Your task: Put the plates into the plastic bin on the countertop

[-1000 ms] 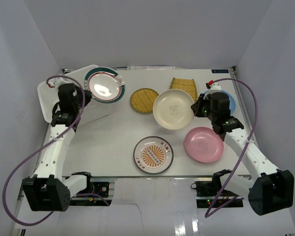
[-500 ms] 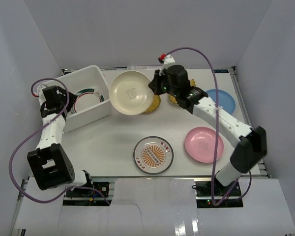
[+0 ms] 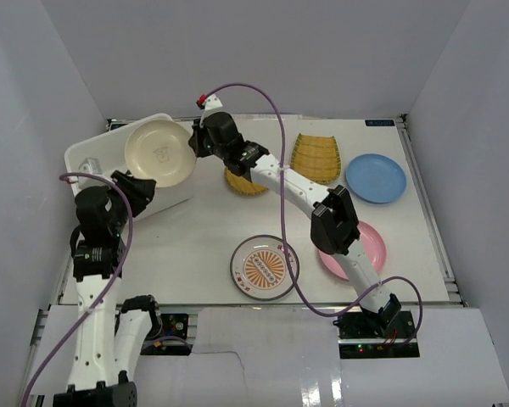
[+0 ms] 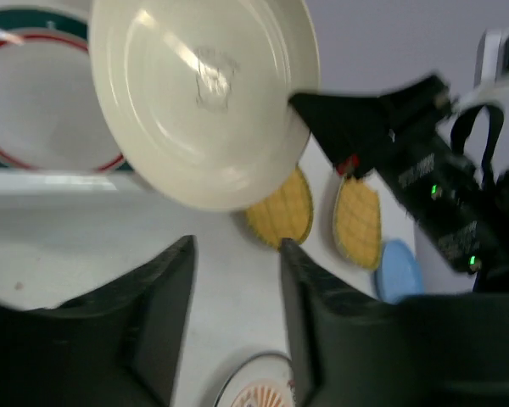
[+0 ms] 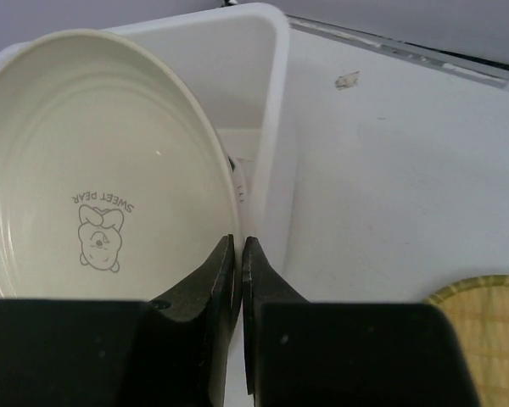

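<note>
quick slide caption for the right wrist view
The right gripper pinches the rim of a round cream plate in front of the white rectangular plastic bin on the white countertop.

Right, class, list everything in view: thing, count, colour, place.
plastic bin: one, white, far left of countertop
rimmed plate: one, white with green and red rim, inside bin
cream plate: one, cream, held over bin
patterned plate: one, white with orange centre, near middle
round woven plate: one, yellow, partly under right arm
rectangular woven plate: one, yellow, far side
blue plate: one, blue, far right
pink plate: one, pink, right, partly under that arm
left pincer: one, black, open, near bin
right pincer: one, black, shut on cream plate's rim
</note>
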Available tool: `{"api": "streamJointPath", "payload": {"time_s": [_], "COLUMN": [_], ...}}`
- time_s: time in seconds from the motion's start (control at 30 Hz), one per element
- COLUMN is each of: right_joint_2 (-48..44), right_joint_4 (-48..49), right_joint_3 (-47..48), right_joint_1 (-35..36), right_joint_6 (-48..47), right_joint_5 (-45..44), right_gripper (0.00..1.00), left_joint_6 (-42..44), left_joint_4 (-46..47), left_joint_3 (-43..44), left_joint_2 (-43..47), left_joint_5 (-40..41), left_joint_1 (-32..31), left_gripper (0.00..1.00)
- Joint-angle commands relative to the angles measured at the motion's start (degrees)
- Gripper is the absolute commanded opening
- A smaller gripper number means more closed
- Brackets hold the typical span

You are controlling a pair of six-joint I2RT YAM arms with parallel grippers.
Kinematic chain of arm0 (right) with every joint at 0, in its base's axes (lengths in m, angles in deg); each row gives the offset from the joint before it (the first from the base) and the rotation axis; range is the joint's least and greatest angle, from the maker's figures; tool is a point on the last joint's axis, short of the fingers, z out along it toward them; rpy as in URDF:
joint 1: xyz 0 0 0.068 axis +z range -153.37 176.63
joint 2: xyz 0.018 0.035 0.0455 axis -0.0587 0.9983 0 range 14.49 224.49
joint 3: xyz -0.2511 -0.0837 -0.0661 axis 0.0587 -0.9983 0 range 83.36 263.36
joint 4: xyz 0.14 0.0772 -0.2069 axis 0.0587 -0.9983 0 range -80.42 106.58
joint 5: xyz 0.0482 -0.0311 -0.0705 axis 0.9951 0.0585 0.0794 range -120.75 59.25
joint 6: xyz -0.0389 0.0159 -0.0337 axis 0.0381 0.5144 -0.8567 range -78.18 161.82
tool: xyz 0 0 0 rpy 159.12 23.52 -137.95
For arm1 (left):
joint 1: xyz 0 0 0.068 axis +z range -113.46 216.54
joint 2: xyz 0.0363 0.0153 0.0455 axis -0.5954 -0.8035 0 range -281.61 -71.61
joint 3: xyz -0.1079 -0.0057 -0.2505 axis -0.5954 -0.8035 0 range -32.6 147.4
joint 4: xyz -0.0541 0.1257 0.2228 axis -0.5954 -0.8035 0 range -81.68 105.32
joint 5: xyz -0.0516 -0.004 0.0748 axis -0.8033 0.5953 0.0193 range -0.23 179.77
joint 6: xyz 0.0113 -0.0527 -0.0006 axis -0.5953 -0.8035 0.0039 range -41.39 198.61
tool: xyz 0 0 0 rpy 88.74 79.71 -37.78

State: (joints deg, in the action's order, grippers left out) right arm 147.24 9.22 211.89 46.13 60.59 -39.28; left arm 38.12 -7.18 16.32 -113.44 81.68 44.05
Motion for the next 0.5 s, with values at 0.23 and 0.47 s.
{"api": "streamJointPath", "payload": {"time_s": [0.23, 0.47], "right_joint_2": [1.0, -17.5], "right_joint_4": [11.7, 12.7], "right_joint_3": [3.8, -20.1], "right_joint_1": [5.4, 2.8], "right_joint_6": [0.6, -3.5], "right_joint_5": [-4.0, -4.4], "right_gripper": [0.6, 0.56], "left_joint_6": [3.8, 0.8], "left_joint_4": [-21.4, -11.8], "left_joint_3": [-7.8, -20.4], "left_joint_2": [10.5, 7.6], "left_joint_5": [-9.4, -25.0], "left_joint_1": [-6.9, -9.6], "left_gripper": [0.48, 0.76]}}
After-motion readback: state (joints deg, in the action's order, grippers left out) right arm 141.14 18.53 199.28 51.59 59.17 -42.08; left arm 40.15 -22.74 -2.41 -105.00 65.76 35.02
